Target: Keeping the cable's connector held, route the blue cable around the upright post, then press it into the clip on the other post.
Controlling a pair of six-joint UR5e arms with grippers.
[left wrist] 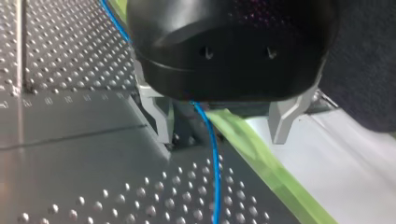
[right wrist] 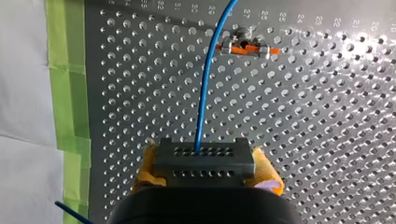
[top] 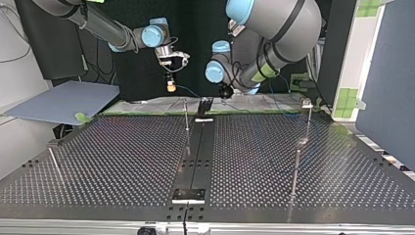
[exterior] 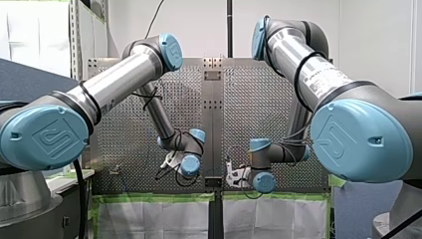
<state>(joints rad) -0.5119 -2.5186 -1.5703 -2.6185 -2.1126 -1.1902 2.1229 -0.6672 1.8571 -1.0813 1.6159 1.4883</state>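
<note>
One connector (right wrist: pixel 204 158) clamped in right jaws, blue cable (left wrist: pixel 214 158) between wide left jaws.

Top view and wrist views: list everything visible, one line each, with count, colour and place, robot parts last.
perforated table: one, dark metal, fills the top view.
upright posts: four, metal; one mid-table, one at the top view's left, two at its right.
connector: one, grey, between yellow pads.
blue cable: one, blue, runs on from the connector.
clip: one, orange and metal, beside the cable.
green tape: strips, green, along the table's edge.
board: one, blue-grey, at the top view's left.
right gripper: one, yellow pads, shut on the connector.
left gripper: one, black, metal fingers open astride the cable.
</note>
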